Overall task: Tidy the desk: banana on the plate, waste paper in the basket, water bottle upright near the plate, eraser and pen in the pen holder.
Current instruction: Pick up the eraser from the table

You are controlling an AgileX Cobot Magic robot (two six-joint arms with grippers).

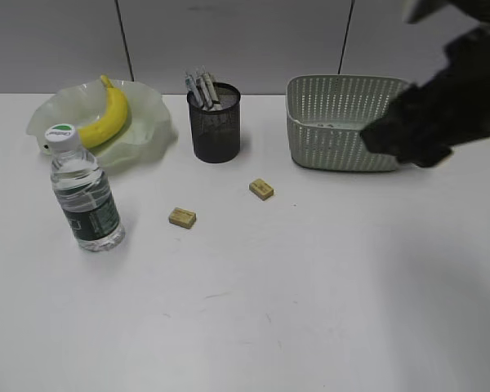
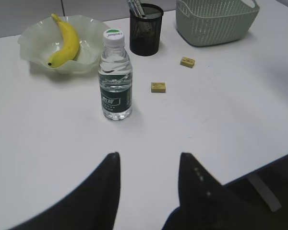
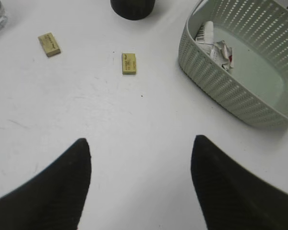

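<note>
Two tan erasers (image 1: 182, 217) (image 1: 261, 189) lie mid-desk (image 1: 327, 310), before the pen holder (image 1: 215, 124) at its back edge. Banana (image 1: 108, 118) rests in the plate (image 1: 151, 122), bottle (image 1: 86, 196) upright nearby, waste paper (image 3: 220, 48) inside the basket (image 1: 335, 139). Both the left gripper (image 2: 149, 191) and right gripper (image 3: 141, 182) hover spread, empty.

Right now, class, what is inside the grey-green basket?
The right wrist view shows crumpled waste paper, white with grey print and some red, lying in one corner of the basket. The basket's near wall hides part of the floor; the far end is out of frame.
</note>
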